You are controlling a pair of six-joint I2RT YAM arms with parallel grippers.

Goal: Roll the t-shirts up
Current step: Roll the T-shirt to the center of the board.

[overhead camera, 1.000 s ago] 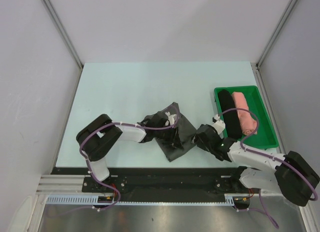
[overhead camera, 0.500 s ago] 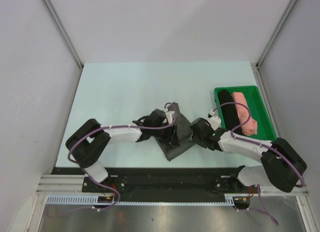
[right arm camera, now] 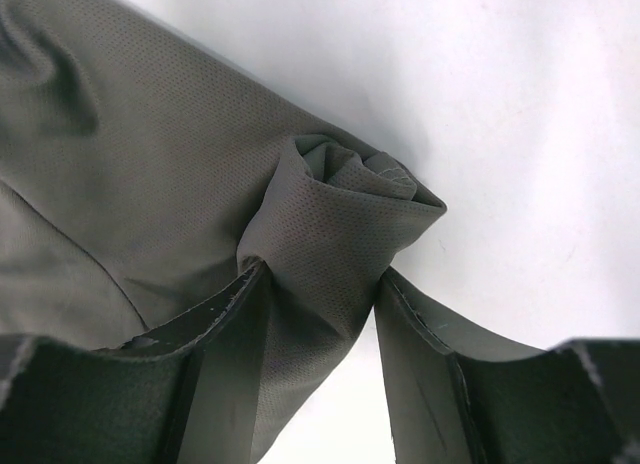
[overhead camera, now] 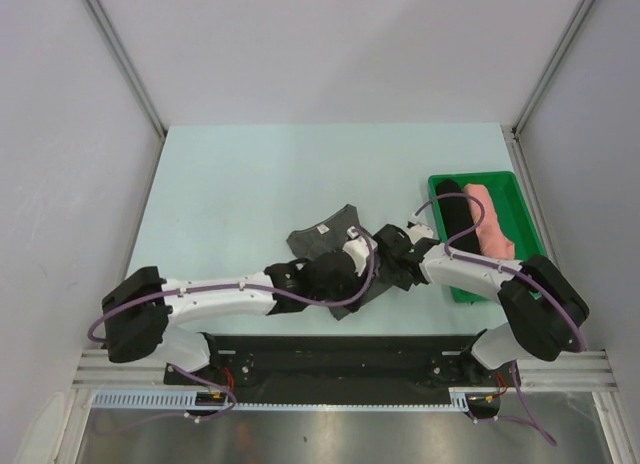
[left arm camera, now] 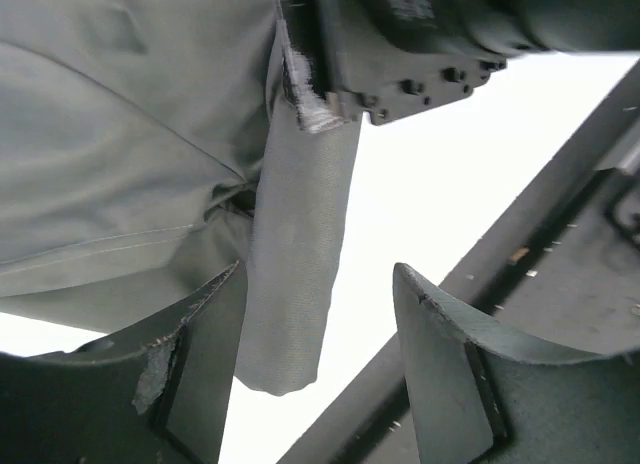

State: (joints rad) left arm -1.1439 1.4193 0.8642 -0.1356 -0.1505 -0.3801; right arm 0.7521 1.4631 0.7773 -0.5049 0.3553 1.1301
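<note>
The dark charcoal grey t-shirt (overhead camera: 322, 244) lies near the table's front middle, its white neck label (overhead camera: 325, 229) facing up. Its near-right edge is rolled into a tube. My right gripper (overhead camera: 388, 266) is shut on one end of that roll (right arm camera: 340, 214), with the fabric pinched between both fingers (right arm camera: 322, 274). My left gripper (overhead camera: 342, 278) is open beside it. In the left wrist view the roll's loose end (left arm camera: 295, 274) hangs next to the left finger (left arm camera: 205, 354), with the jaws wide apart (left arm camera: 318, 284). The black shirt (overhead camera: 458, 216) and the salmon pink shirt (overhead camera: 495, 224) lie rolled in the tray.
The green plastic tray (overhead camera: 500, 176) stands at the right edge of the table. The black front rail (left arm camera: 480, 274) runs just below both grippers. My left arm (overhead camera: 215, 294) stretches along the front edge. Grey walls stand on three sides.
My left arm has stretched right along the front edge and its gripper now is raised over the shirt's near part. My right gripper has barely moved. The shirt's near part is gathered tighter.
</note>
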